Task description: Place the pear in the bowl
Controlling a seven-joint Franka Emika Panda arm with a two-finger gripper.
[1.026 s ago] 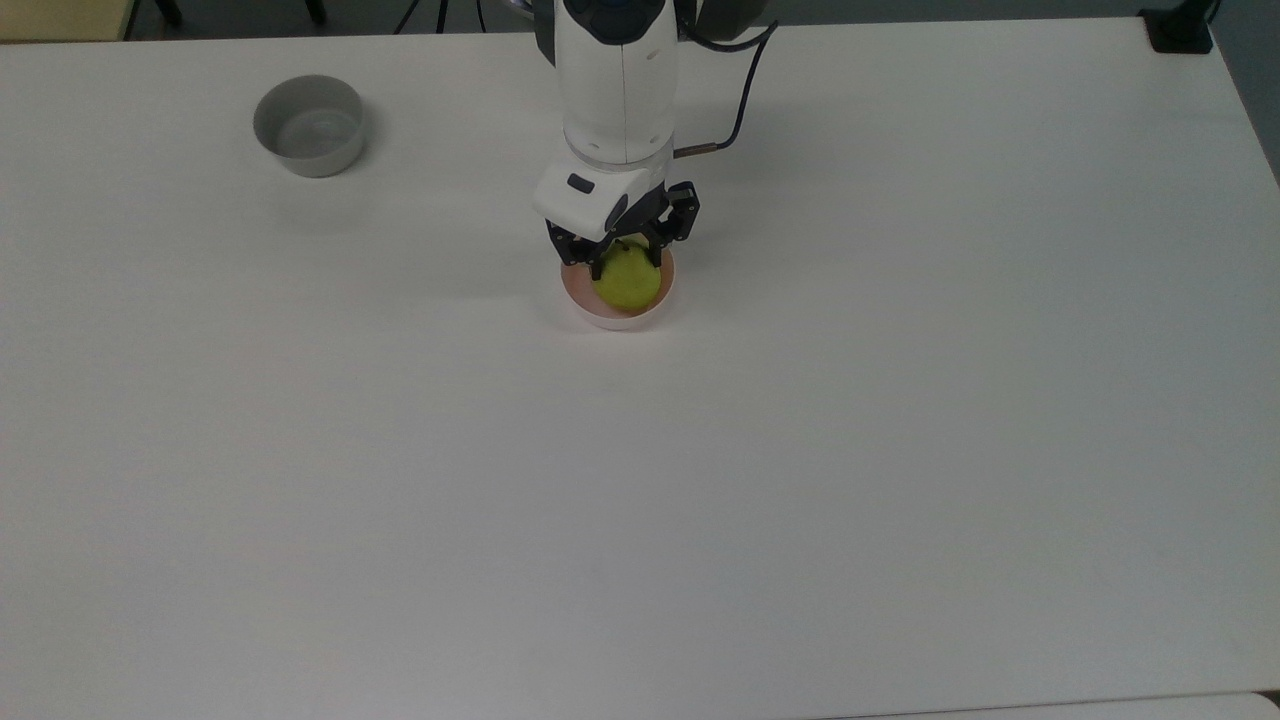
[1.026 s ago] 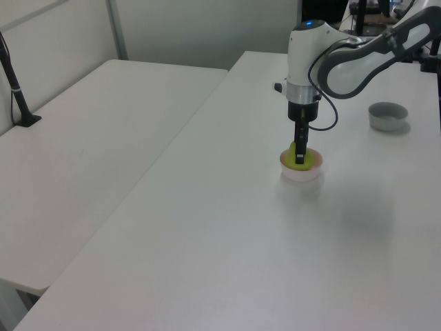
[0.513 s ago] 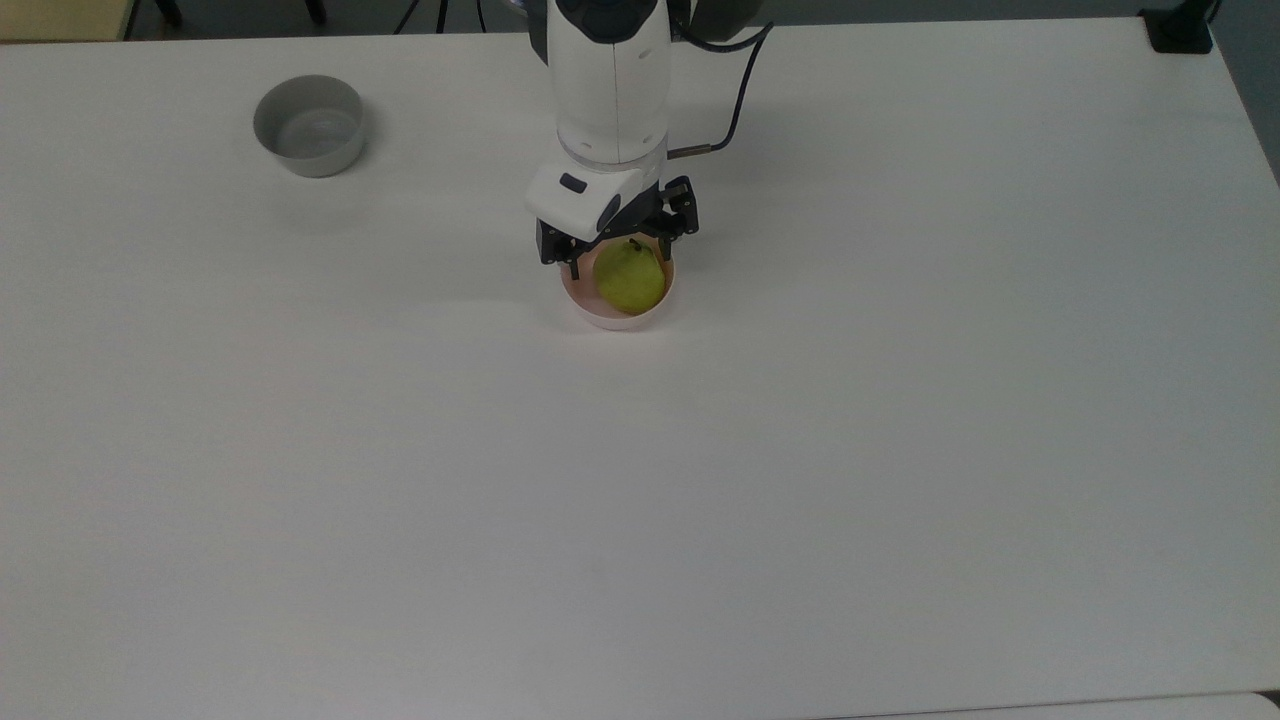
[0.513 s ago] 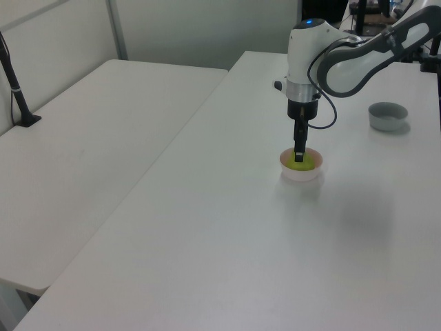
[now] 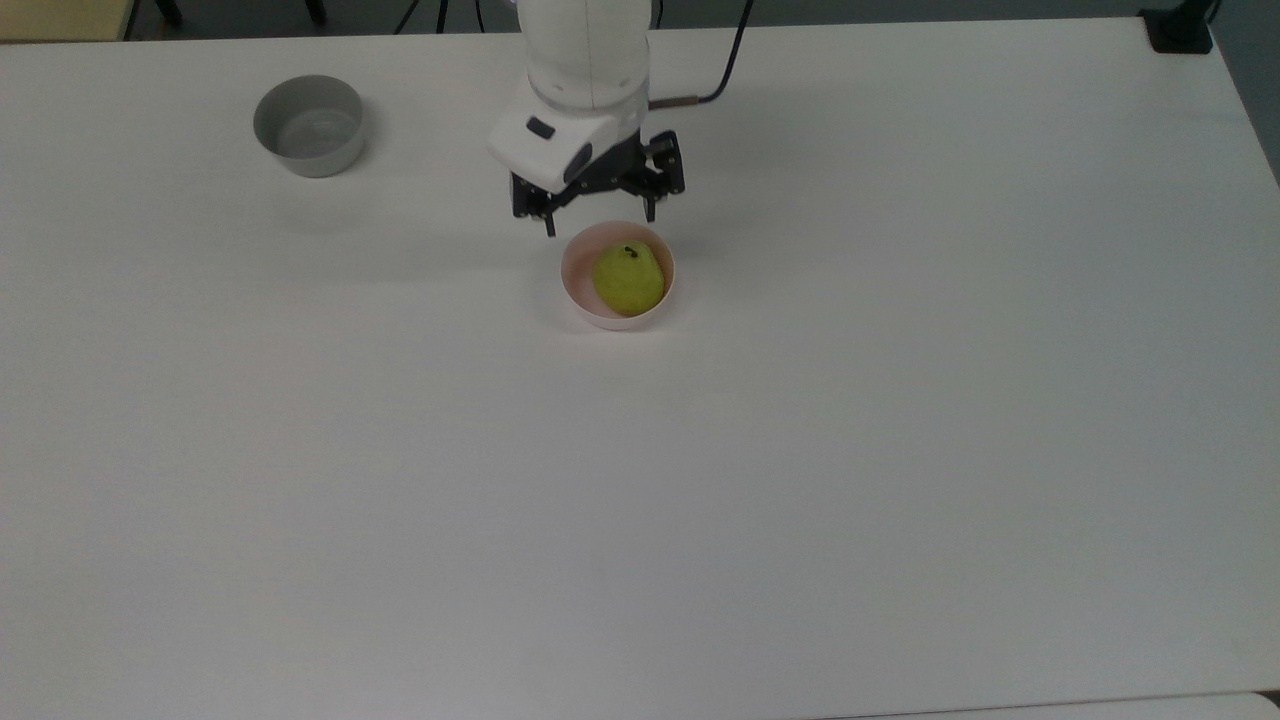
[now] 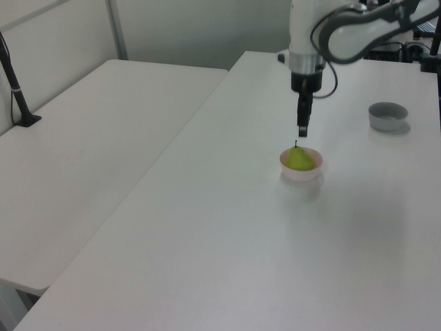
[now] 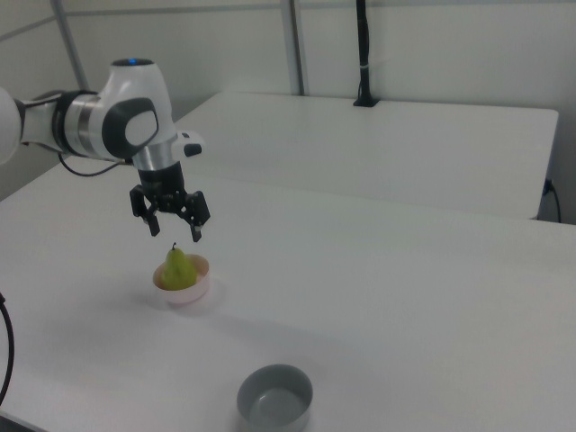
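The yellow-green pear (image 5: 628, 278) (image 6: 299, 158) (image 7: 178, 268) stands upright inside the pale pink bowl (image 5: 578, 296) (image 6: 301, 174) (image 7: 192, 292), its dark stem pointing up. My gripper (image 5: 598, 222) (image 6: 302, 129) (image 7: 174, 232) hangs open in the air straight above the pear, clear of it, with nothing between its fingers. In the top view the gripper shows just past the bowl's far rim.
A grey bowl (image 5: 308, 125) (image 6: 387, 115) (image 7: 274, 397) sits apart on the white table (image 5: 640, 500), at the top view's upper left. A second white table (image 6: 83, 152) adjoins in the left view. A black post (image 7: 362, 54) stands at the far table's edge in the right view.
The gripper opened and let go of the pear, which now stands in the pink bowl. The gripper then rose straight up away from it.
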